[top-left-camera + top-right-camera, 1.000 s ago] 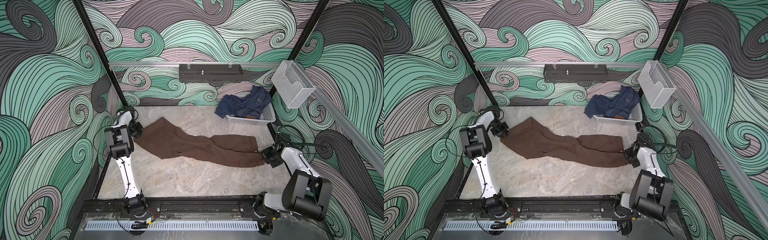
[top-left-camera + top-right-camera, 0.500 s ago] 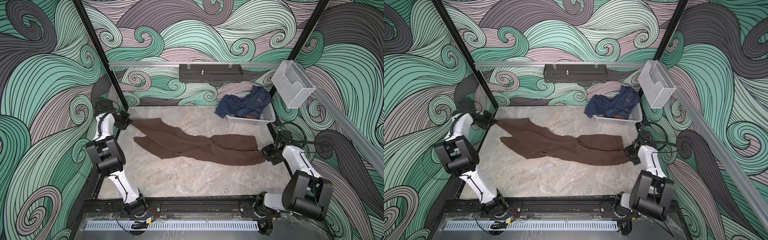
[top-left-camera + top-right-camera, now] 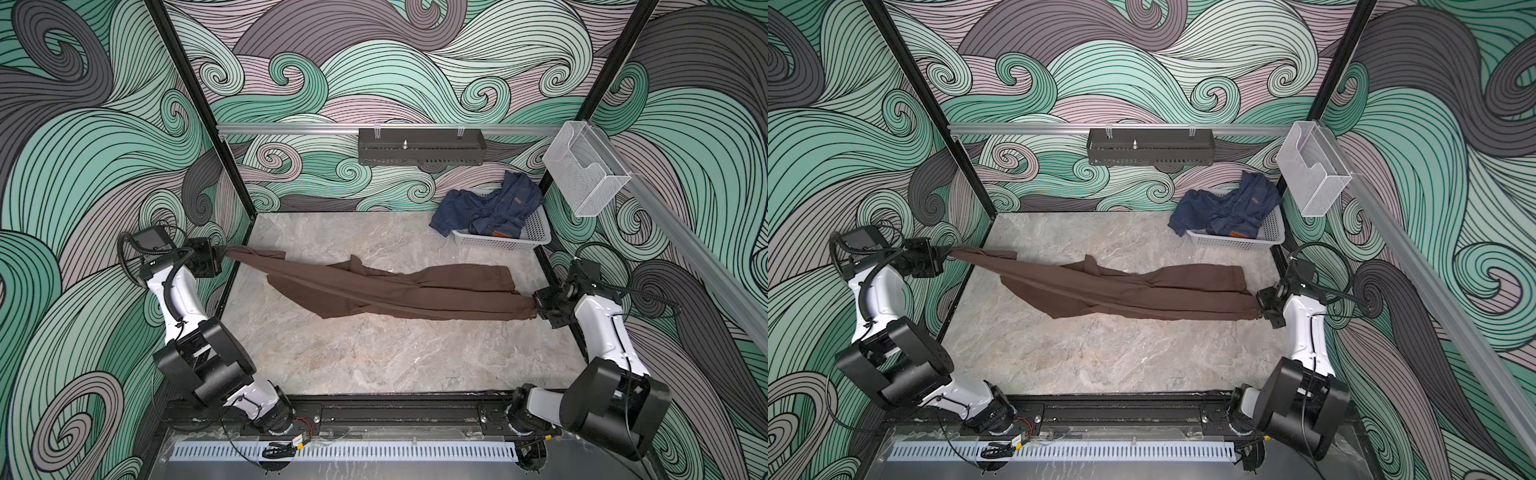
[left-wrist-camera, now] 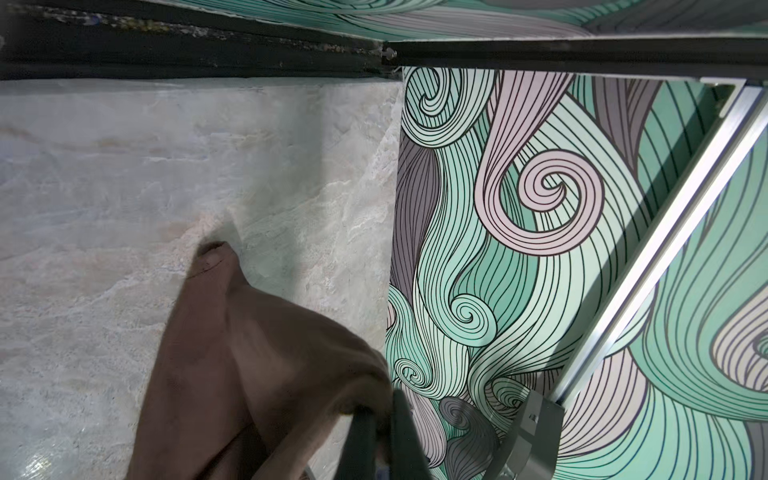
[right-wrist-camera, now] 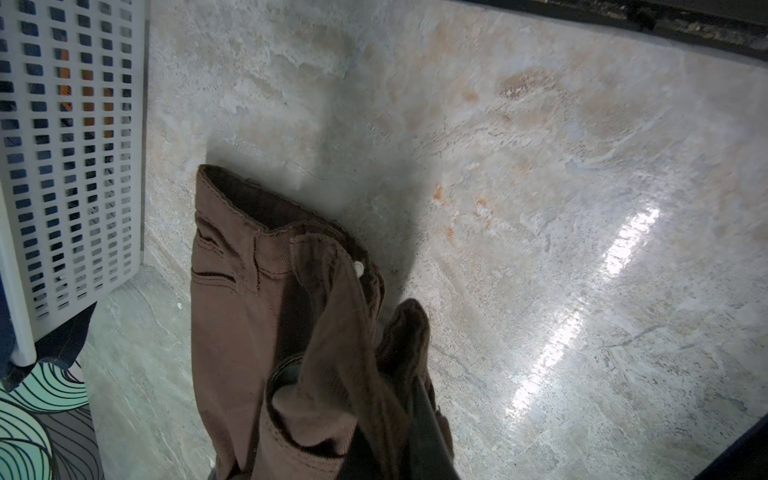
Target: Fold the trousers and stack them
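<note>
Brown trousers (image 3: 395,291) lay stretched across the marble table (image 3: 374,357), my left gripper (image 3: 219,258) clamped on a leg end and my right gripper (image 3: 535,306) on the waistband, presumably to flatten them for folding.

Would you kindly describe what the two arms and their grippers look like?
Both arms match: the left arm and right arm have white link shells between bulky black joint housings, on black bases mounted to a front rail. A black ribbed cable loops at each wrist. The left gripper and right gripper are black and boxy.
</note>
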You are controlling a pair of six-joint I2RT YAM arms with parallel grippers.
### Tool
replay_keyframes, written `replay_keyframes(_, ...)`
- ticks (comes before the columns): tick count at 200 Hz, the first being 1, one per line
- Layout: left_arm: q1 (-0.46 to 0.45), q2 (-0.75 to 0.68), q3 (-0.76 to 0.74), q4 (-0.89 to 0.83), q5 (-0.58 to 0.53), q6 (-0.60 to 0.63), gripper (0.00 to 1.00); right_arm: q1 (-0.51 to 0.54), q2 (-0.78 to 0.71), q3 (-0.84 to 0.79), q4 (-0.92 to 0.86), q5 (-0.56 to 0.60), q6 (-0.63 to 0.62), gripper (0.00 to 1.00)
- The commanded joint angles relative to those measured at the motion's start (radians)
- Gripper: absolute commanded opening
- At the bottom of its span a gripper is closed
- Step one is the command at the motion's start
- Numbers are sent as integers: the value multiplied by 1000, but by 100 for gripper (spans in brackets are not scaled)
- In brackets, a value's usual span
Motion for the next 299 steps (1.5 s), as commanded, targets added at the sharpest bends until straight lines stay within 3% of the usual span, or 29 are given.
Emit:
replay_keyframes(1, 42, -120, 12, 10, 42, -25, 0, -16, -70, -1, -26, -10, 32, 7)
replay_keyframes(47, 73, -285, -93, -71, 18, 24, 0, -23, -151, -67, -54, -110, 80, 14)
replay_keyframes(86, 80, -413, -275, -49, -104, 45, 0, -41, -92, -113, -58, -97, 39, 22)
replay_keyframes(128, 109, -388, -269, -58, -188, 82, 0, -36, 9, -33, -46, -36, 44, 16)
replay_keyframes(155, 126, -315, -238, -52, -161, 89, 0, -9, 97, 44, -61, -8, 44, 17)
replay_keyframes(171, 141, -284, -230, -59, -127, 109, 0, 15, 114, 42, -65, 14, 36, 25)
replay_keyframes(202, 160, -276, -261, -64, -109, 135, 0, 52, 87, -42, -67, 58, 14, 59)
replay_keyframes(222, 164, -286, -294, -55, -105, 146, 0, 65, 49, -90, -91, 72, 0, 70)
replay_keyframes(245, 168, -287, -327, -48, -95, 157, 0, 66, -21, -124, -142, 80, -5, 75)
replay_keyframes(299, 176, -279, -363, -19, -73, 164, 0, 66, -163, -227, -188, 66, 40, 72)
